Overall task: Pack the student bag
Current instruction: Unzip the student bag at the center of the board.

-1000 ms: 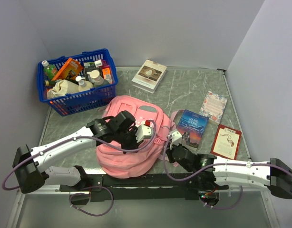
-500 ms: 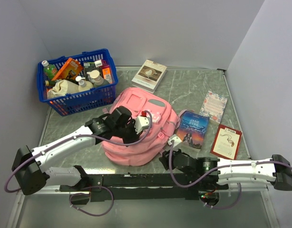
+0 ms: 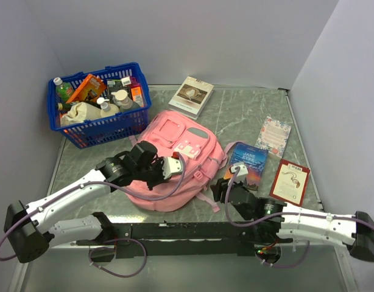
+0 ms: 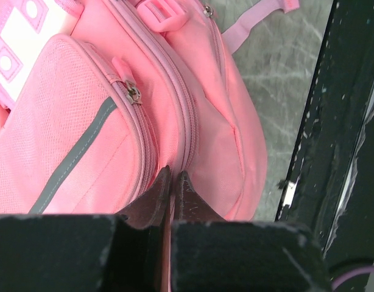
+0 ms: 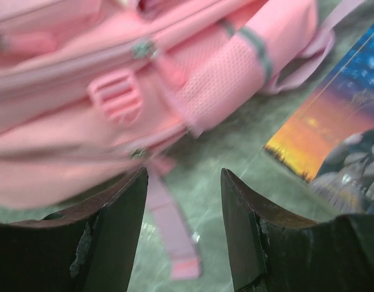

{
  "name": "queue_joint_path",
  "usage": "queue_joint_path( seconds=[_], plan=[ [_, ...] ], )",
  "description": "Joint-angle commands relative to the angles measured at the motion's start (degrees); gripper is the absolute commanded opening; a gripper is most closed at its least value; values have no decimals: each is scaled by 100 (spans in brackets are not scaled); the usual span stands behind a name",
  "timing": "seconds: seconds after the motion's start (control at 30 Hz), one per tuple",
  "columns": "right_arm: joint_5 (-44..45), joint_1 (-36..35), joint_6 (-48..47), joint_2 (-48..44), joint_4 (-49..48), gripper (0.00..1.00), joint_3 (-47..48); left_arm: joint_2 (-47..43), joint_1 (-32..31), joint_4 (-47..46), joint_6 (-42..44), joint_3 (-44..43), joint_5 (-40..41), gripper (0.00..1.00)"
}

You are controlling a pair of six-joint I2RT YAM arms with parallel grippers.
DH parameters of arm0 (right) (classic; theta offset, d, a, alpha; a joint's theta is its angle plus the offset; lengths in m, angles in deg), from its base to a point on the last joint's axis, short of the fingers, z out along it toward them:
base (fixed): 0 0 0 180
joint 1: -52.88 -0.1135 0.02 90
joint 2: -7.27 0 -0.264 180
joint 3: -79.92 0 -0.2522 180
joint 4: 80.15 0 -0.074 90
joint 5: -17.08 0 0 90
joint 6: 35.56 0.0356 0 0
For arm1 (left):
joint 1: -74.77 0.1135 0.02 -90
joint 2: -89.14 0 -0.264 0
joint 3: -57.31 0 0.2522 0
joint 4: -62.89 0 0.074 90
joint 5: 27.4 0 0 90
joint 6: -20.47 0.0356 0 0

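The left gripper (image 4: 173,182) is pressed together, pinching a thin fold of pink fabric at a zip seam on the student bag (image 4: 83,121). The right gripper (image 5: 184,173) is spread wide and holds nothing. It hovers low over the tabletop (image 3: 236,115) at the bag's right side, above a loose pink strap (image 5: 172,237).

The student bag (image 3: 193,167) lies slumped in the middle of the tabletop between the 2 arms, front pockets up. The zips that show in the wrist views look closed, and I see no open mouth anywhere.

Nothing appears packed yet. 4 books lie outside the bag: a blue-covered book (image 3: 248,163) just beside its right side, a red one (image 3: 290,180) and a floral one (image 3: 273,135) further right, and a white one (image 3: 191,95) behind it. The blue basket (image 3: 108,128) at the far left is full of bottles and packets.

By my reading the task is at its start: the bag needs opening, then loading.
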Motion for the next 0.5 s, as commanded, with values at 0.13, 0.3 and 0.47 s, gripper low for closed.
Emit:
queue_joint_path(
  seconds=[0.13, 0.3, 0.47],
  plan=[
    [-2361, 776, -1243, 373, -2446, 59, -625, -318, 162, 17, 478, 34, 460, 1],
    [-3234, 1092, -1209, 811, -3212, 53, -811, -362, 180, 8, 488, 25, 539, 1],
    [-3646, 1391, -1025, 1225, -3625, 53, -933, -379, 189, 17, 470, -19, 469, 1]
  ],
)
